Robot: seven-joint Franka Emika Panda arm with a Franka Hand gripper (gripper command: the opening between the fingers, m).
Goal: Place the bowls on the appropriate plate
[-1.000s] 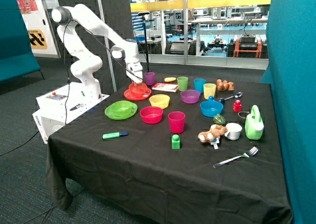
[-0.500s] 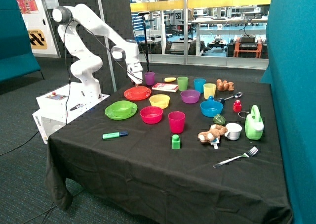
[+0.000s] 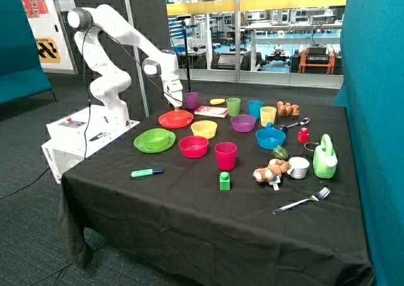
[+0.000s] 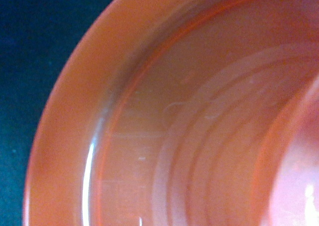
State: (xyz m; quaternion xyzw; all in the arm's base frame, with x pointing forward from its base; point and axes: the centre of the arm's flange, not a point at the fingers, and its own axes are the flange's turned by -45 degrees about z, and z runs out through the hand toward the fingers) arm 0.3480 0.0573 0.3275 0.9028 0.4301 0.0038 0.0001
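Observation:
The lime green bowl (image 3: pixel 156 137) sits on the green plate (image 3: pixel 140 144) near the table's edge by the robot base. The orange-red bowl (image 3: pixel 177 115) rests on the orange-red plate (image 3: pixel 163 120) behind it. My gripper (image 3: pixel 175 104) hangs just above that bowl, apart from it. The wrist view is filled by the orange-red plate (image 4: pixel 65 136), with a curved pale edge of the bowl (image 4: pixel 299 151) at one side and black cloth beyond the plate's rim.
Close by are a purple cup (image 3: pixel 191 100), a yellow bowl (image 3: pixel 204 129), a pink bowl (image 3: pixel 193 146) and a pink cup (image 3: pixel 225 155). Further along stand more cups, a purple bowl (image 3: pixel 243 122), a blue bowl (image 3: pixel 270 137), toys and a fork (image 3: pixel 303 202).
One second ago my gripper was just above the orange-red bowl on its plate. It has since kept its height and stands clear above the bowl, which stays on the plate.

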